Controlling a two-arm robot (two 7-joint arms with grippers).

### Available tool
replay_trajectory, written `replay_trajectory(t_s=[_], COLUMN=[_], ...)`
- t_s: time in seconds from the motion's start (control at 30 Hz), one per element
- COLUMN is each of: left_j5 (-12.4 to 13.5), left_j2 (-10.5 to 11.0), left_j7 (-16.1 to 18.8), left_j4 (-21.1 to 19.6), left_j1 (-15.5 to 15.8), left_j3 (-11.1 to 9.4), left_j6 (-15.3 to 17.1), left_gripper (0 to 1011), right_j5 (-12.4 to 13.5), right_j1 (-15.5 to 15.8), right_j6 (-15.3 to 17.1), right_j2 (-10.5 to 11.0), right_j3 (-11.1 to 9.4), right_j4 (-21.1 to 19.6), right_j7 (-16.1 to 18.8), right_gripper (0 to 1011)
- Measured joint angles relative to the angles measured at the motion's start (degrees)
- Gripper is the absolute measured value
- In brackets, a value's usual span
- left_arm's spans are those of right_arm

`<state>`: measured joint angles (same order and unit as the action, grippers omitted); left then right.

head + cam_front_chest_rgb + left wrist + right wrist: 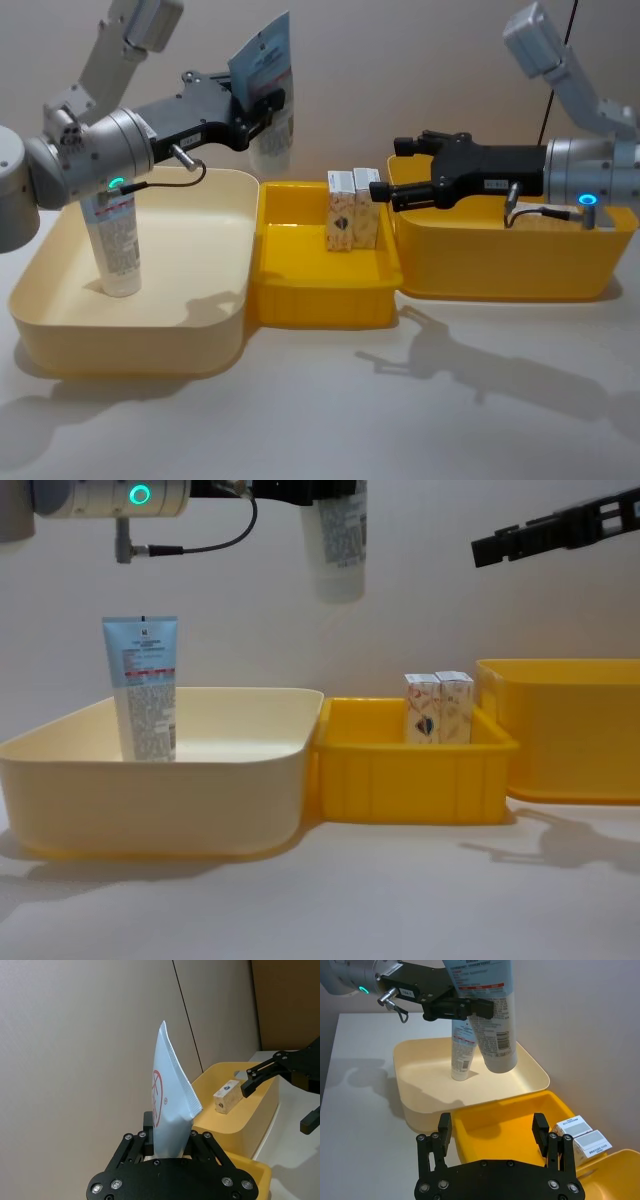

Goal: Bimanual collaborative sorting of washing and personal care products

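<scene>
One red-marked tube [172,1090], print unreadable, sits clamped in the left gripper [262,108].

You cannot read the print on the held tube [335,540]; the chest view cuts it off at 12 o'clock. The left arm [95,160] covers the top of the standing tube [118,250].

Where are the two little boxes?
The two cartons stand side by side at the far right of the middle yellow bin, lower than and just left of the right gripper.
</scene>
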<state>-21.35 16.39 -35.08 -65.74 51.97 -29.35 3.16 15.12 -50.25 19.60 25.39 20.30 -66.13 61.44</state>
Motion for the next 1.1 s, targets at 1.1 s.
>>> replay_trajectory(t_s=[1.1], left_j5=[-2.87], left_j2=[-0.37], left_j7=[-0.32], left_j4=[1.02], left_j1=[0.50], left_j3=[-1.25], left_j6=[1.66], left_gripper=[290], right_j5=[-10.24], right_j1=[-0.40], right_j6=[-15.29], right_j2=[-6.34], right_j3=[6.45], right_j4=[8.14], right_j7=[-17.17], right_gripper=[1001])
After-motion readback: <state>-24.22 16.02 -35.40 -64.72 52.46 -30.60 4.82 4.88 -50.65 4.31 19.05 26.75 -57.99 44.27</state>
